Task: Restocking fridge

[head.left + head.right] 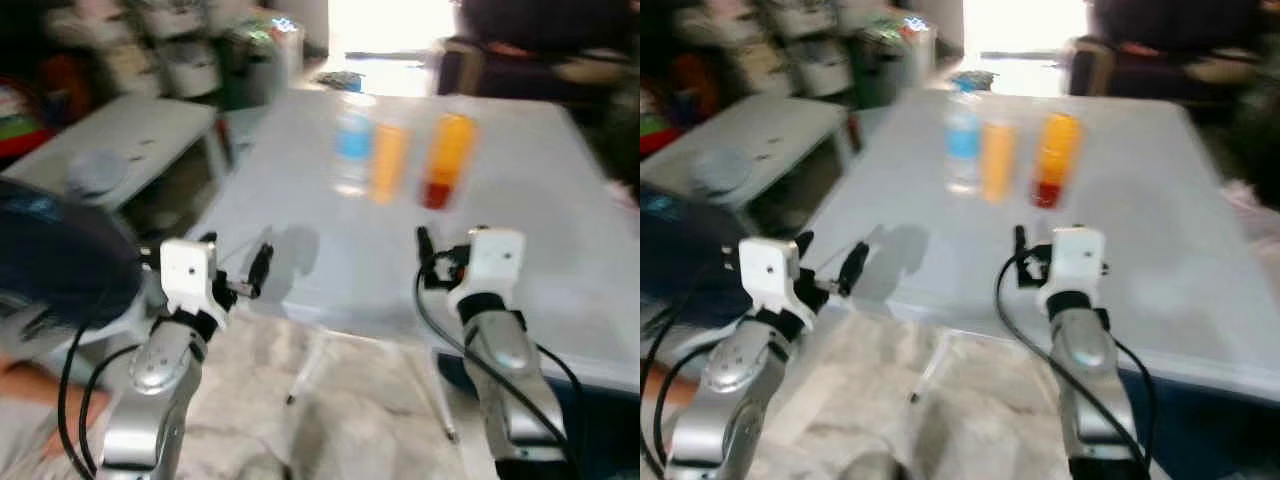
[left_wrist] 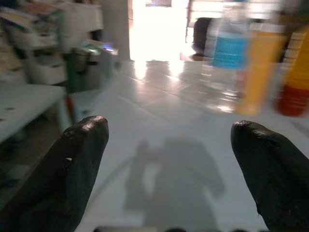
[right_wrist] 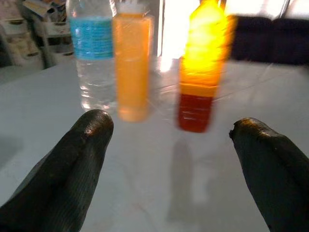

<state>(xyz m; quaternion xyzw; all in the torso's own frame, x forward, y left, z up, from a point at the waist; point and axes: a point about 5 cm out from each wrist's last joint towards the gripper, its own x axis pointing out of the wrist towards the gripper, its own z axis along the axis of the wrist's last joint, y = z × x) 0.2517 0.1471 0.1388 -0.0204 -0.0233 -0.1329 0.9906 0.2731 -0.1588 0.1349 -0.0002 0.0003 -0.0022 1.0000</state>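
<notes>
Three bottles stand in a row toward the far side of a white table: a clear water bottle with a blue label, a slim orange juice bottle, and an orange bottle with a red base. My right gripper is open just over the near table edge, pointing at the bottles with the orange-red one straight ahead. My left gripper is open over the near left edge, with bare tabletop between its fingers and the water bottle ahead to its right. Nothing is held.
A low white side table stands to the left, with cluttered shelves behind it. A dark sofa sits beyond the table. A dark blue object is close at my left. Marble floor lies under the table.
</notes>
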